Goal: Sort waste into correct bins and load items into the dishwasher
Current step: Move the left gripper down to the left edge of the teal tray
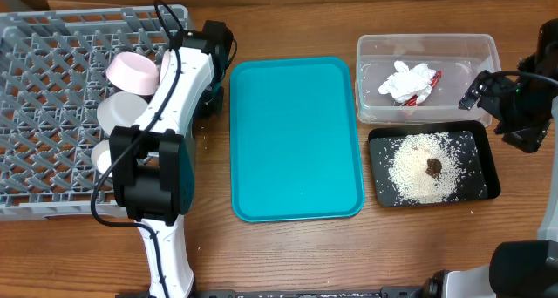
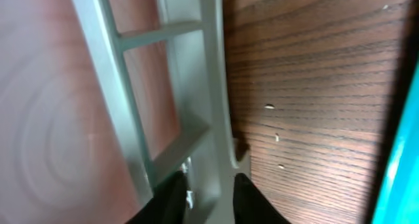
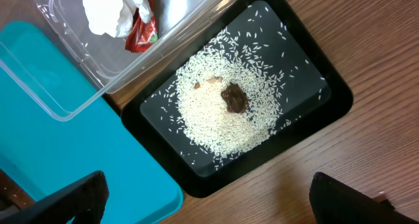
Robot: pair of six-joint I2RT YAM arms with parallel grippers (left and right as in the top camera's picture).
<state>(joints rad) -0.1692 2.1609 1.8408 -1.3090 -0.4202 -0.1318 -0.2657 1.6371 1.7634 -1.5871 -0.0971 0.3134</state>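
Grey rack (image 1: 52,115) sits far left on the bench (image 1: 288,254). In it, near the right wall, are the pink dish (image 1: 131,70) and a pale round bowl (image 1: 115,113) just below it, part-hidden. Another white piece (image 1: 102,159) sits lower down, mostly under the arm; can't tell which item. L arm (image 1: 170,115) lies along the rack's right edge. L wrist view is blurred. Both dark fingertips (image 2: 171,198) show at the bottom, L jaws parted w/ the rack's rim bar seen in the gap, nothing visibly gripped. A few stray grains (image 2: 270,107) lie on bare wood beside the rack.

Teal tray (image 1: 296,141) is in the middle. To its right, the clear tub (image 1: 375,50) holds the crumpled tissue (image 1: 408,80) and red wrapper (image 1: 433,77), touching each other. Black tray (image 1: 484,189) sits just in front of the tub, w/ a heap of rice (image 1: 418,176) and the brown lump (image 1: 433,165) on top. R arm (image 1: 523,102) hangs at the bench's right side. R jaws are spread wide, holding nothing, w/ fingers (image 3: 65,201) at both lower corners of the wrist view, above the black tray.
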